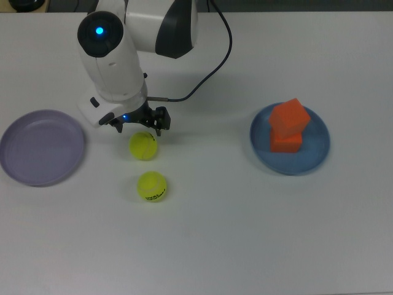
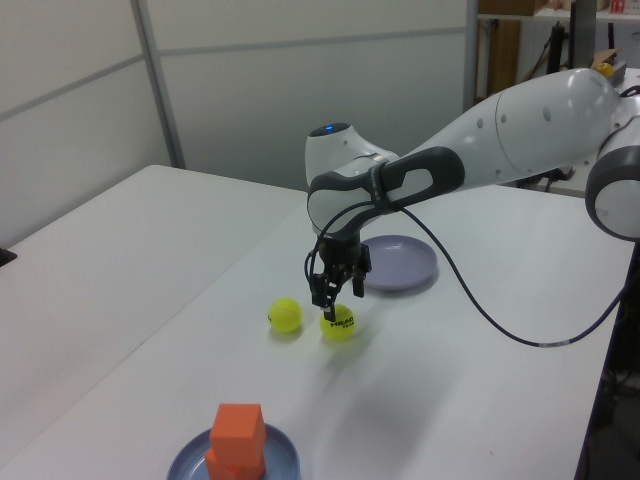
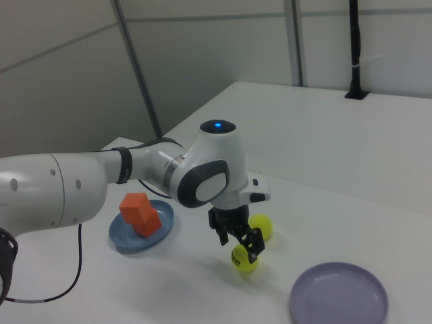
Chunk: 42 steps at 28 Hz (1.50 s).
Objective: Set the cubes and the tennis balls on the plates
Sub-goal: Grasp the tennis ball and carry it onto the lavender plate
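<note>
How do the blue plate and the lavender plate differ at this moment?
The blue plate carries both orange cubes, one stacked askew on the other; the lavender plate carries nothing. The blue plate lies at the top view's right, far from the claw; the lavender plate lies at the top view's left, nearer the claw and the two tennis balls. Both are round, shallow, raised-rimmed and flat on the white table.
</note>
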Motion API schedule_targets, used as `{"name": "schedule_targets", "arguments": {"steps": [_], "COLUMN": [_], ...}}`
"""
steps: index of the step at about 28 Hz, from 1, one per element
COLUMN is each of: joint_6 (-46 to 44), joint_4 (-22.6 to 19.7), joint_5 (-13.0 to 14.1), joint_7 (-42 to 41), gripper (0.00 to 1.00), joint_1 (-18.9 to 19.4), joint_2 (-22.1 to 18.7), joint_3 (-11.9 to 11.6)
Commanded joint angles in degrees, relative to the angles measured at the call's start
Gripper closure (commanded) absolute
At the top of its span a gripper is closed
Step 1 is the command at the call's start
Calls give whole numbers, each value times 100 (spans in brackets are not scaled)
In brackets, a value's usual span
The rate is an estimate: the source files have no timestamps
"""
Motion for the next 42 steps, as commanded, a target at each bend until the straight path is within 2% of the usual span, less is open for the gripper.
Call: {"name": "schedule_targets", "arguments": {"steps": [1,15,16,17,20,21,26,30,35,36,41,42], "joint_6": [162,856,857,857,865,865,848,804,357,234,224,232], "joint_4": [-68,-191,-191,-191,-191,-191,-165,-165,-112,-25,134,134], "joint_5": [151,159,159,159,177,229,423,432,432,432,458,450], "joint_7": [-202,-158,-158,-184,-193,-236,-482,-606,-755,-834,-1202,-1291], "gripper": [0,2,6,22,49,64,91,95,95,95,94,94], "joint_1": [16,16,16,16,16,25,25,16,7,7,-115,-168], "joint_2": [97,475,475,475,475,475,396,168,-263,-333,-290,-272], "joint_3": [-66,-22,-13,-4,4,4,-4,-66,-452,-644,-1190,-1217]}}
